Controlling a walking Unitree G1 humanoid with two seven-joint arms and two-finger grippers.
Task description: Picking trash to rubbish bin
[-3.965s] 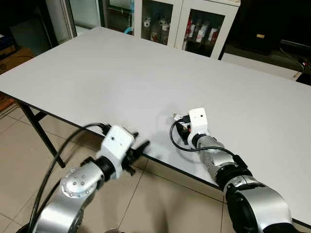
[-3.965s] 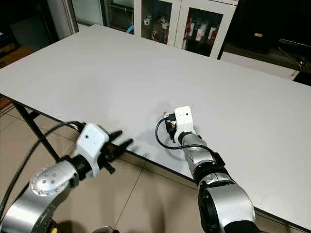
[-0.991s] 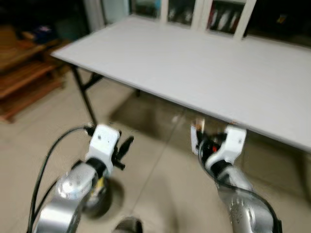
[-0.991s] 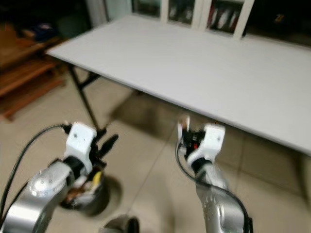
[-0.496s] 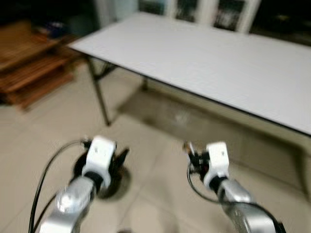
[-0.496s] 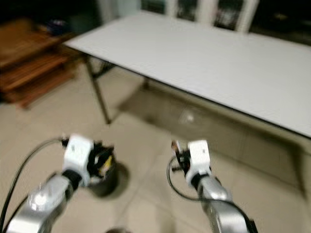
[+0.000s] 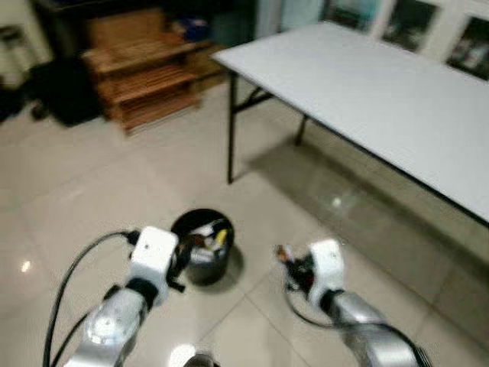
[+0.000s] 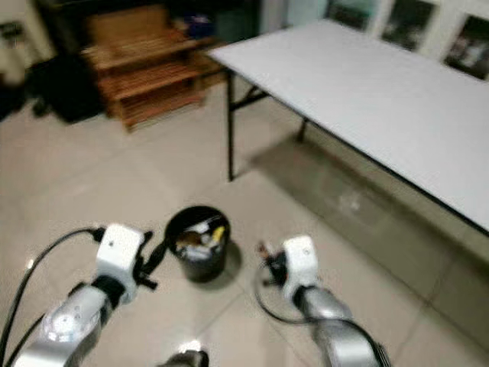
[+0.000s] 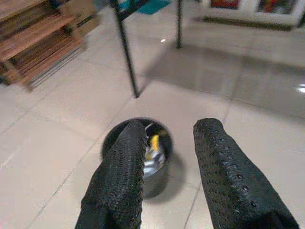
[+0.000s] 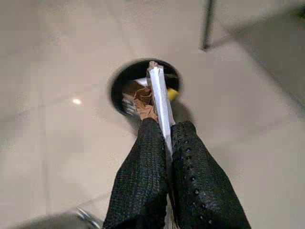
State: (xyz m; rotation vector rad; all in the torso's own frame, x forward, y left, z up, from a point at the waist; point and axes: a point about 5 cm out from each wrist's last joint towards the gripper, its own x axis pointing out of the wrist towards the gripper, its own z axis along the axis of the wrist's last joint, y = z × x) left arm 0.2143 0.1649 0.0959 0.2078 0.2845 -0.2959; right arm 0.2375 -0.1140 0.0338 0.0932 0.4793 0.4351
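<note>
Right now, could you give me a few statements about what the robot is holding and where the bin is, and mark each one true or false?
1. The right tool is shut on a piece of trash. True.
2. The left tool also holds trash. False: its fingers are apart with nothing between them.
3. The bin stands on the table. False: it stands on the tiled floor, away from the table.
4. The bin already has rubbish inside. True.
5. The bin lies ahead of both tools. True.
</note>
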